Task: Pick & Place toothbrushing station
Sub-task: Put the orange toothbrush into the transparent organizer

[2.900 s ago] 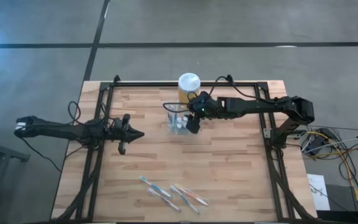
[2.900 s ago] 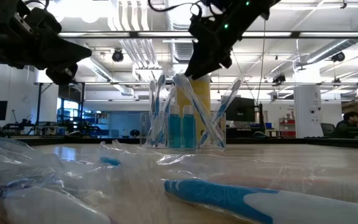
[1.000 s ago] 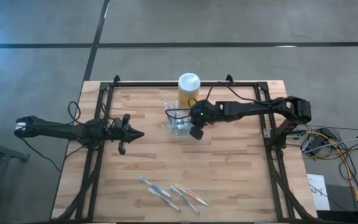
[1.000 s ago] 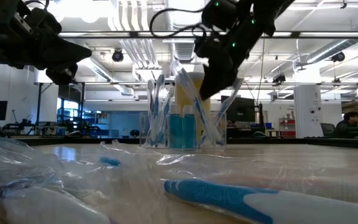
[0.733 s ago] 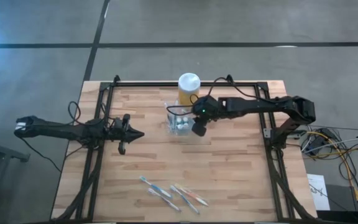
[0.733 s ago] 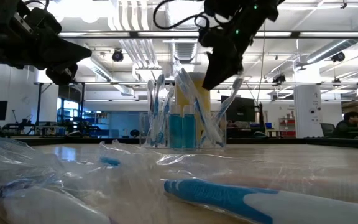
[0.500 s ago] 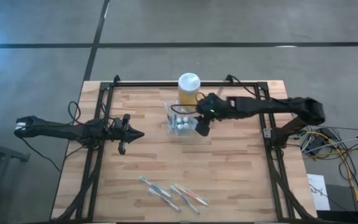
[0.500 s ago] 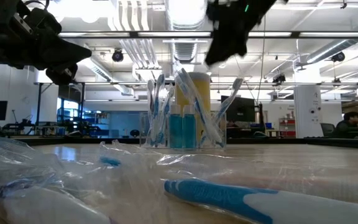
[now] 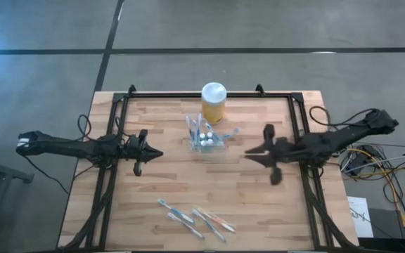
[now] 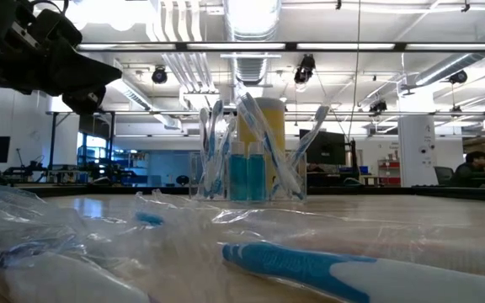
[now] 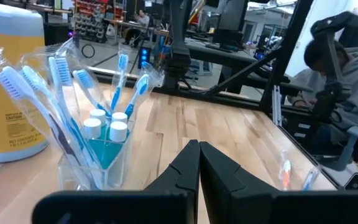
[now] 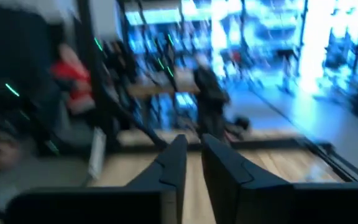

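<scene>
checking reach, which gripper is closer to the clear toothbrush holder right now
Right, narrowly. The right gripper sits beside the toothbrush holder on one side; the left gripper waits on the other, slightly farther.

1. The high view looks straight down on the whole wooden bench (image 9: 245, 197) and both arms, from far above.
2. The low view sits at bench height, facing level across it into the room, with the toothbrushing station (image 10: 247, 164) centred.
3. The left wrist view faces that same station (image 11: 92, 146) closely.
4. The right wrist view looks along the bench toward the room, blurred.
</scene>
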{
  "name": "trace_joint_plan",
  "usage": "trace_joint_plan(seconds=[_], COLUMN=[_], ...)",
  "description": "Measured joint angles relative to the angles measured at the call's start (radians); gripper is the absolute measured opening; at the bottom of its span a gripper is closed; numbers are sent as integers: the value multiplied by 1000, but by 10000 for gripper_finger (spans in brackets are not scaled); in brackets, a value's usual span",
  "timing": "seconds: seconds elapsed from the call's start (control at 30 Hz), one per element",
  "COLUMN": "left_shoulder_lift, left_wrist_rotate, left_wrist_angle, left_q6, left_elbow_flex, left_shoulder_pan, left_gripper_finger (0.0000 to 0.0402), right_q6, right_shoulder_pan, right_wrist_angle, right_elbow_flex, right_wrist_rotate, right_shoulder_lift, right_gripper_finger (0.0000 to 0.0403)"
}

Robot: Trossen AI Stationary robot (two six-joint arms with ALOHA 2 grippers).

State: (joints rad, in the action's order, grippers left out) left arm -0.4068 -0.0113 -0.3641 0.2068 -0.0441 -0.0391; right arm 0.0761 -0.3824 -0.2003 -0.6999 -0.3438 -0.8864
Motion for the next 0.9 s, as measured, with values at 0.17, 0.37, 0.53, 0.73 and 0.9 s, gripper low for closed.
trace_joint_plan(seconds=[0.17,0.37,0.53,0.73,0.9], left_shoulder_lift=[0,0,0,0,0], left_wrist_rotate=[0,-10,-9,-6,-6], left_wrist_angle=[-1,-2,2,91,265], left_q6=[1,0,24,28,31], left_elbow_flex=[0,0,-18,-82,-153], left_shoulder_pan=[0,0,0,0,0], left_gripper_finger=[14,14,14,13,4], right_q6=[-48,-89,-59,5,125], right_shoulder_pan=[-93,-103,-80,-82,-106], right_wrist_angle=[-275,-339,-379,-386,-269], right_elbow_flex=[196,333,411,472,446], right_wrist_rotate=[-17,-54,-46,66,113], right_shoulder_lift=[59,65,95,100,41], right_gripper_finger=[13,9,8,8,8])
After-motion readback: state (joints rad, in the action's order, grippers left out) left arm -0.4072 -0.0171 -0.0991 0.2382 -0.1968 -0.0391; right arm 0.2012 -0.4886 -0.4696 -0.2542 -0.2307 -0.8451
